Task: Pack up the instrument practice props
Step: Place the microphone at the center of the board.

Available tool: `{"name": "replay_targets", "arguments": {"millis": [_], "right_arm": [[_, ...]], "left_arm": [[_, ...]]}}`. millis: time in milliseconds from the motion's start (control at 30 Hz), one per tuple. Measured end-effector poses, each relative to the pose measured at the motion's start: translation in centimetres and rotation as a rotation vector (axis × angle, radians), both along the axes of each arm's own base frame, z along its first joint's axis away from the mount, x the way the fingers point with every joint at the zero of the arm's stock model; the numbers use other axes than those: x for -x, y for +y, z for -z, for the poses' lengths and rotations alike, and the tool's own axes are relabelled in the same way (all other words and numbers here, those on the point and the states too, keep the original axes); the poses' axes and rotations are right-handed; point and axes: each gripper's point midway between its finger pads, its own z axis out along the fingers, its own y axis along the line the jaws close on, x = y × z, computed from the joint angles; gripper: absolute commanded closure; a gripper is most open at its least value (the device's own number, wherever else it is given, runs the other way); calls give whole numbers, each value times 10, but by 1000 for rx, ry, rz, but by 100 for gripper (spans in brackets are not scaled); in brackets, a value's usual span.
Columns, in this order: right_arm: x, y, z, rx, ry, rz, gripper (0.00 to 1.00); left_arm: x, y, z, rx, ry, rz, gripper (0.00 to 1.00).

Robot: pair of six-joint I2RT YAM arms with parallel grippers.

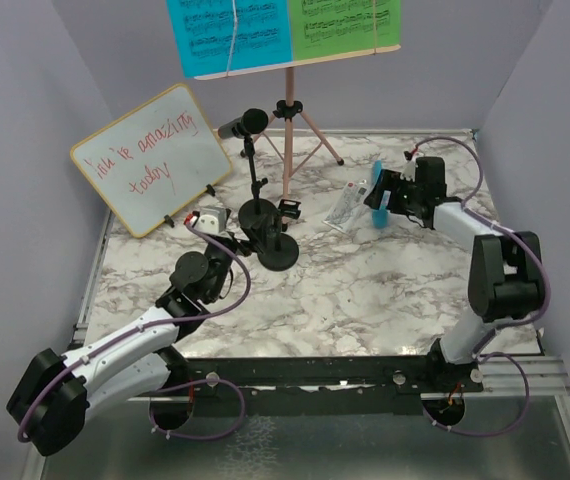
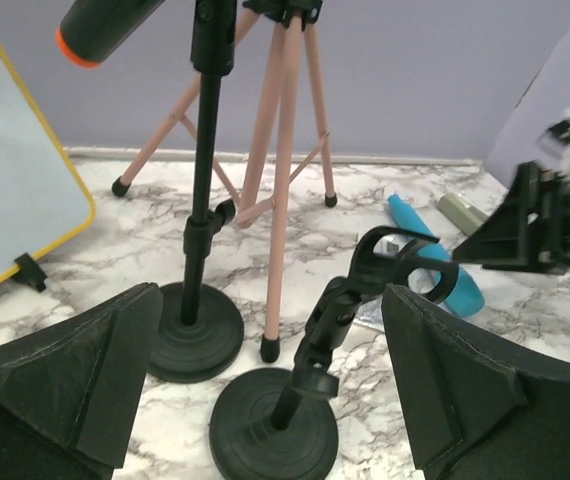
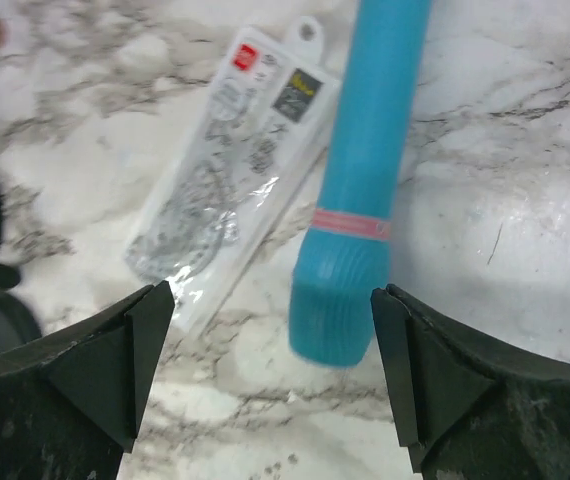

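Note:
The pink tripod music holder (image 1: 287, 130) stands at the back with a blue sheet (image 1: 227, 35) and a green sheet (image 1: 345, 25) on its tray. A black microphone (image 1: 243, 123) sits in the farther mic holder (image 1: 258, 215). The nearer mic holder (image 2: 275, 425) is empty, its clip (image 2: 405, 260) tilted right. My left gripper (image 2: 270, 295) is open just left of that holder, both fingers apart from its stem. Over on the right, the blue microphone (image 3: 355, 200) lies on the marble. My right gripper (image 3: 272, 295) hangs open above its thick end, holding nothing.
A yellow-framed whiteboard (image 1: 152, 158) leans at the back left. A clear plastic packet (image 3: 230, 180) lies beside the blue microphone. A small silver cylinder (image 2: 462, 212) rests to the right of it. Purple walls close in the marble table (image 1: 365, 290) on three sides.

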Motion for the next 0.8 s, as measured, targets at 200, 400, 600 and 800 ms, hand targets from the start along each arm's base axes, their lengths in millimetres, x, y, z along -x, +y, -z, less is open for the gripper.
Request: {"name": "replay_targets", "arguments": {"millis": [200, 400, 600, 800], "right_arm": [[33, 22, -53, -52, -213, -85, 10], [88, 75, -54, -92, -330, -261, 10], [136, 130, -41, -136, -412, -457, 10], [147, 182, -56, -195, -575, -587, 14]], "left_arm": [[5, 11, 17, 14, 53, -34, 1], [21, 24, 22, 85, 60, -37, 1], [41, 44, 39, 188, 65, -55, 1], [55, 62, 52, 260, 69, -83, 1]]}}
